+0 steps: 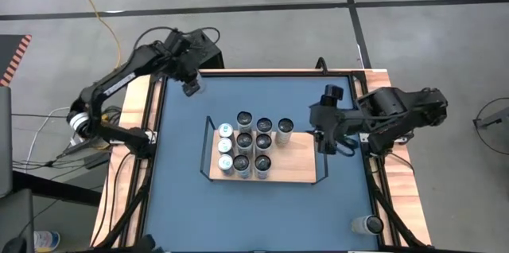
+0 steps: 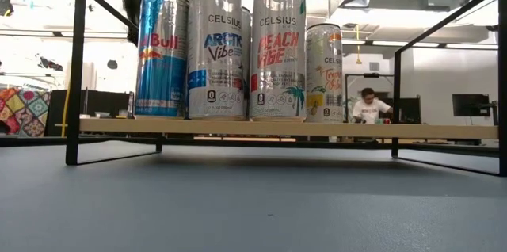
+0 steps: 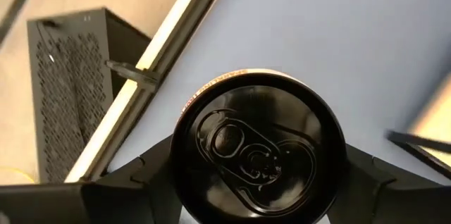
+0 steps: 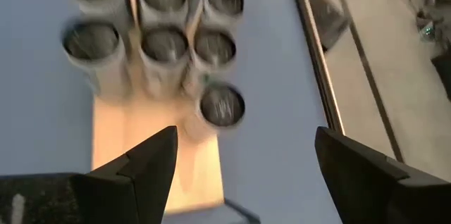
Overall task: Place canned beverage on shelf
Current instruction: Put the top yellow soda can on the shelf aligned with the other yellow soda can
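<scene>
My left gripper (image 1: 191, 86) is at the table's far left, shut on a can with a black top (image 3: 257, 146); the can fills the left wrist view. The shelf (image 1: 298, 169), a light-wood board in a black wire frame, stands mid-table and holds several upright cans (image 1: 253, 145) on its left half. In the low view these cans (image 2: 238, 46) stand on the board (image 2: 277, 129). My right gripper (image 1: 326, 138) is open and empty above the shelf's bare right end (image 4: 141, 139). My left gripper pinches the can between its two fingers (image 3: 141, 175), one on each side of the can's wall just below the top rim (image 3: 184, 111). The fingers point down and the can is upright between them. I cannot tell whether its base is on the table.
One more can (image 1: 370, 223) stands at the table's near right corner. A black perforated box (image 3: 70, 90) sits beyond the table's far left edge. The shelf's right end is bare wood. A person (image 2: 368, 105) sits in the room behind.
</scene>
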You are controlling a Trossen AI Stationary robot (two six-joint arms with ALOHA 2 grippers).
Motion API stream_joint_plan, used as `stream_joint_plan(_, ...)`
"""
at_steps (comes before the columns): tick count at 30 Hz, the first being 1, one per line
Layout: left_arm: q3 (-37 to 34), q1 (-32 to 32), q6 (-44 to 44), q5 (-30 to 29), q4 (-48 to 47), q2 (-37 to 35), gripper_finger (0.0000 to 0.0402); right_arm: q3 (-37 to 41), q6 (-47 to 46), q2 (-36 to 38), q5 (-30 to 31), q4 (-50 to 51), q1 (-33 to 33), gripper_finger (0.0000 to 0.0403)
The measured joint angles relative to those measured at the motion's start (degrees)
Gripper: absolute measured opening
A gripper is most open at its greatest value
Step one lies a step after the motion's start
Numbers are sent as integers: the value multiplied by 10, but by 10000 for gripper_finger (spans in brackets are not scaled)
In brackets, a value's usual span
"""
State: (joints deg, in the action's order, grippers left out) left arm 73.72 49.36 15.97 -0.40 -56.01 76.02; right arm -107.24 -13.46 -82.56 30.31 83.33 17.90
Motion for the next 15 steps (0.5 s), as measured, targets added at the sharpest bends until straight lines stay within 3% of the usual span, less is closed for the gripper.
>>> stream_joint_plan(8,111,-96,2,41,-106,-78,235,0,77,21,13,-169,34,317)
stream_joint_plan(15,194,-244,-72,44,-125,-106,235,0,139,6,12,-255,51,317)
